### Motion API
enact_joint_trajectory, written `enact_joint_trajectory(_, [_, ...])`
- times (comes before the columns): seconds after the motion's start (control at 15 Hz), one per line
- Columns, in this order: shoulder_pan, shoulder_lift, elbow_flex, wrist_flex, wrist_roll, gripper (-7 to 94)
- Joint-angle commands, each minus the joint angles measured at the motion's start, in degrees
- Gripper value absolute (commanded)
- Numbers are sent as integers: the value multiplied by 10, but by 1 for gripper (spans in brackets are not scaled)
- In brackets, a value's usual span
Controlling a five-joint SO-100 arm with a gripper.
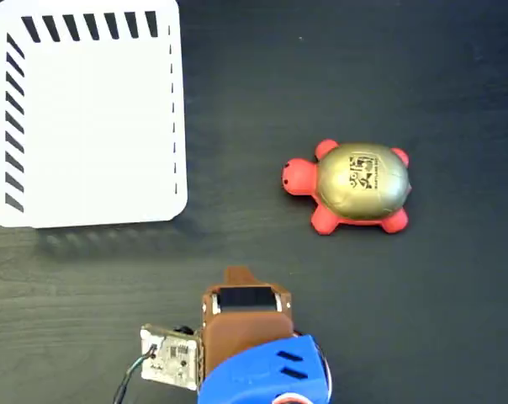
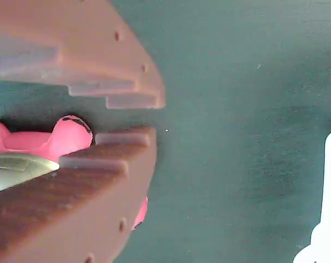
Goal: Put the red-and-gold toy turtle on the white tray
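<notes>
Here, gripper [image 2: 154, 118]: in the wrist view its two brown stepped fingers [image 2: 100, 181] are standing a little apart with dark table showing between the tips, so it is sitting released and grasping nothing; in the fixed view only the arm's brown and blue body is showing at the bottom centre, and the jaws are hidden under it.
Turtle: the red-and-gold toy turtle [image 1: 355, 187] is lying right of centre in the fixed view, upright on its feet, gold shell up, red head pointing toward the left of the frame, well apart from the arm.
Tray: the white tray [image 1: 86, 118] is filling the upper left of the fixed view, flat on the dark table [image 1: 363, 67] and carrying nothing.
Step in hand: judging by the layout, the arm is beginning its reach for the turtle, with the lift and the carry not yet done.
Doing it well: the jaws are probably needing to be spread wider than the shell, centred over the dome and lowered to close on the soft red sides, since the glossy gold top is looking likely to slip.
View difference: the fixed view is giving the whole layout; the wrist view alone is showing the finger gap, with the turtle peeking at the left edge behind the lower finger and a sliver of tray at the lower right.
</notes>
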State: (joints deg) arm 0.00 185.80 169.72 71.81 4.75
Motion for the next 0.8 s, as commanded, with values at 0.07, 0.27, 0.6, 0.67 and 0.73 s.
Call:
enact_joint_trajectory(0.07, [-25,4,-21,3,-10,0])
enact_joint_trajectory(0.27, [-34,4,-21,3,-18,0])
enact_joint_trajectory(0.6, [-4,-163,-105,-57,-18,0])
enact_joint_trajectory(0.67, [18,-228,-147,-68,-30,0])
enact_joint_trajectory(0.73, [42,-294,-196,-64,-47,0])
